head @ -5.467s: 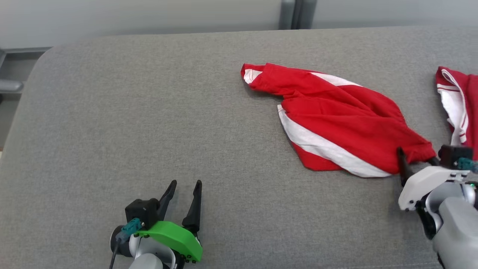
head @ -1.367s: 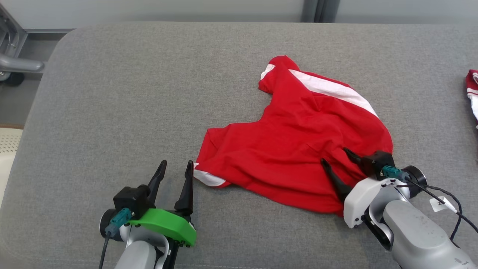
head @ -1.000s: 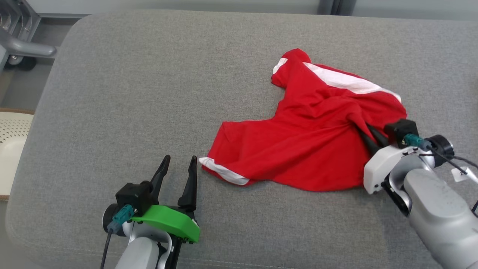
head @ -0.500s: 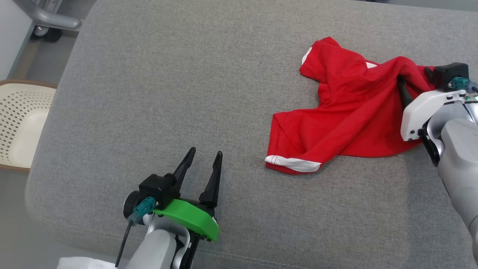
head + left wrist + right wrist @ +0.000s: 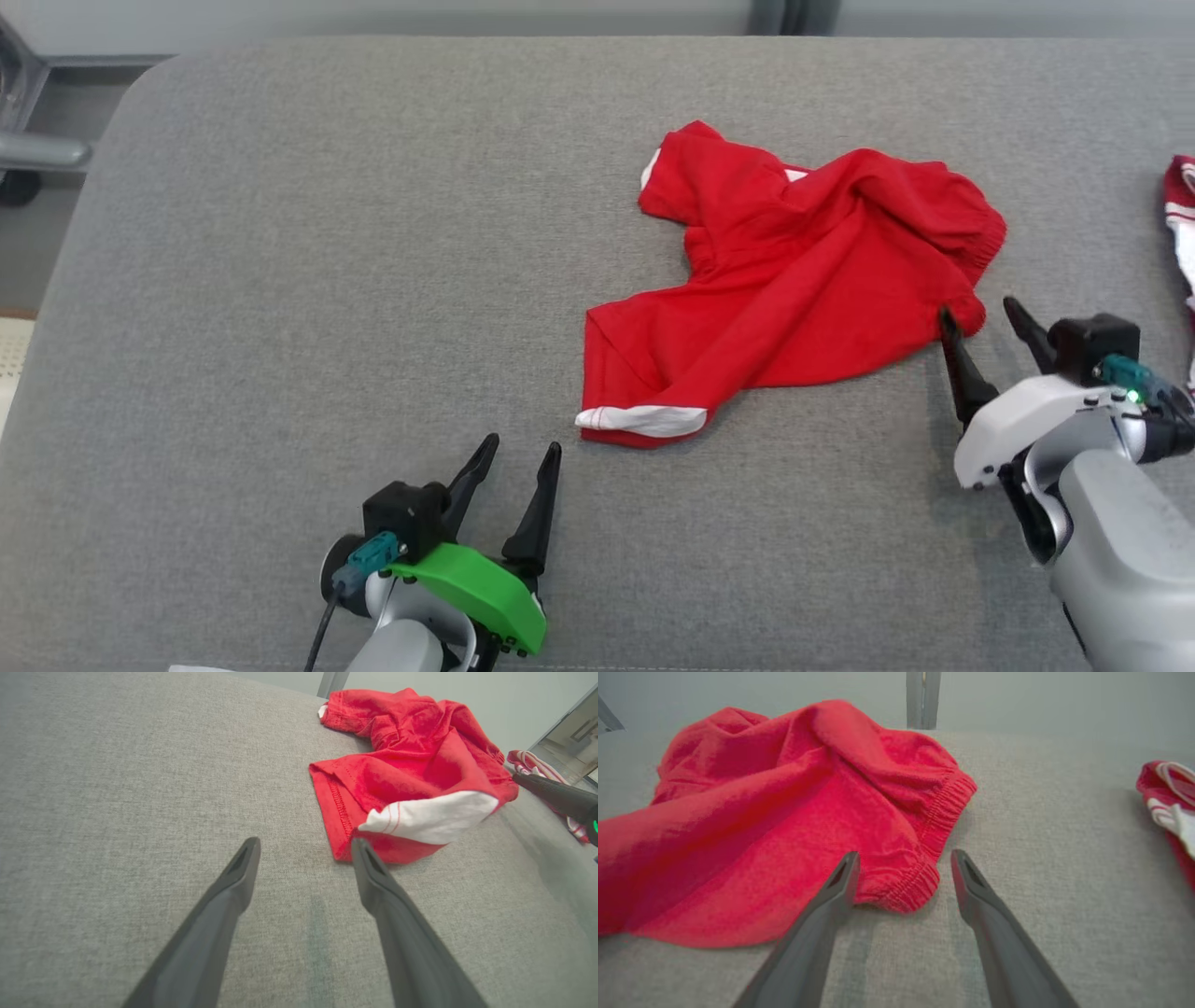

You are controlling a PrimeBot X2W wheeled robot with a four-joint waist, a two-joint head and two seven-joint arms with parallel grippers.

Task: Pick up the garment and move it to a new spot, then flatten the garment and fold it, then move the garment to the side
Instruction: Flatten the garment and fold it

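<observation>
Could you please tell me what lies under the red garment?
The red garment lies crumpled on the grey cushioned surface, which shows all round it. Whether anything sits beneath its bunched folds cannot be seen; the cloth covers that.

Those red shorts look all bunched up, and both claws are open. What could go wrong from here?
1. The crumpled red fabric shorts with white trim lie in overlapping folds on the grey padded surface; a pinch may catch several layers and drag the heap instead of spreading it.
2. The open right gripper sits at the edge of the elastic waistband, so a grip there might slip off.
3. Another red-and-white garment lies close on the right; a wide sweep could snag it.
</observation>
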